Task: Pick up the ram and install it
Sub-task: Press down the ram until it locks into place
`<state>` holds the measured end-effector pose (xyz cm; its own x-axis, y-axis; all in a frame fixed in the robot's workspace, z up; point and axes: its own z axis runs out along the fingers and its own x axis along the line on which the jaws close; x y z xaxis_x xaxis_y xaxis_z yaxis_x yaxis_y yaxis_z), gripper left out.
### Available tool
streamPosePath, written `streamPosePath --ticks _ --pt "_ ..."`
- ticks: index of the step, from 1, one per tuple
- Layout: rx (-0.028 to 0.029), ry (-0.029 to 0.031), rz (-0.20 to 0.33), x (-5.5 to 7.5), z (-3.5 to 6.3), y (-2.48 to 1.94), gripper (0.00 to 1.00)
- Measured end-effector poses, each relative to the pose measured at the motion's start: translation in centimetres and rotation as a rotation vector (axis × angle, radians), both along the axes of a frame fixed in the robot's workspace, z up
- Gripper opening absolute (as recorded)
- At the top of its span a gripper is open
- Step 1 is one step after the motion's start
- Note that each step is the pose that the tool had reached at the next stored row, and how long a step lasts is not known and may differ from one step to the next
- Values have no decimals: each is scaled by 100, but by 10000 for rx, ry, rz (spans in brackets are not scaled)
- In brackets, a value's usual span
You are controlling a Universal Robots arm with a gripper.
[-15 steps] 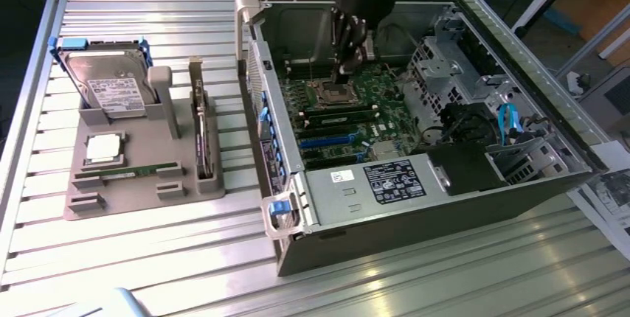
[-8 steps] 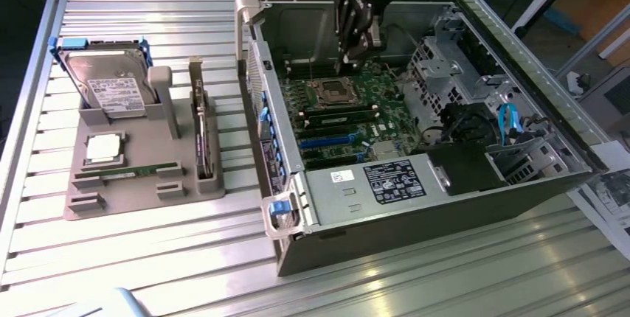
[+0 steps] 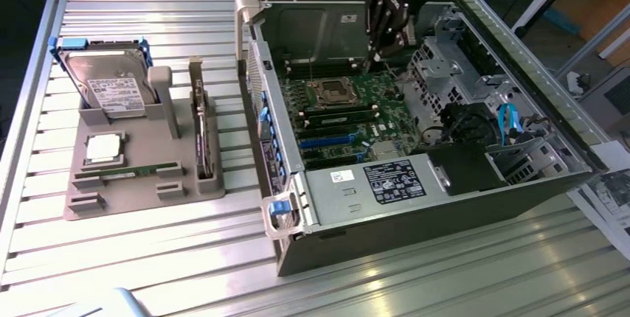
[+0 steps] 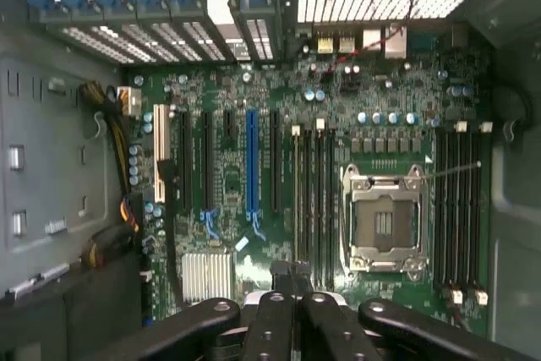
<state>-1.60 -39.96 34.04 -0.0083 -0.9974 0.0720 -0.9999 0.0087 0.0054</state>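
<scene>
Ram (image 3: pixel 129 172), a thin, light, rigid yet fragile green stick best pinched along its long edges, stands in a slot on the motherboard, while the claw (image 4: pixel 292 281) hangs shut and empty inside the computer case (image 3: pixel 433 214).

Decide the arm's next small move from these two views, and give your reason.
Probably raise the gripper out of the computer case and carry it toward the exterior view's right. Its jaws are shut above the motherboard with nothing seen between them, while the ram stands in a slot on the motherboard.
</scene>
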Motion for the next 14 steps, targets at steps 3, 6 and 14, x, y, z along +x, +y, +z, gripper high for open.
streamPosePath --ticks 3,6,14 --pt "0 2 -1 137 0 0 11" --pt "0 3 -1 307 -1 1 11" --pt "-1 6 -1 309 -1 0 11"
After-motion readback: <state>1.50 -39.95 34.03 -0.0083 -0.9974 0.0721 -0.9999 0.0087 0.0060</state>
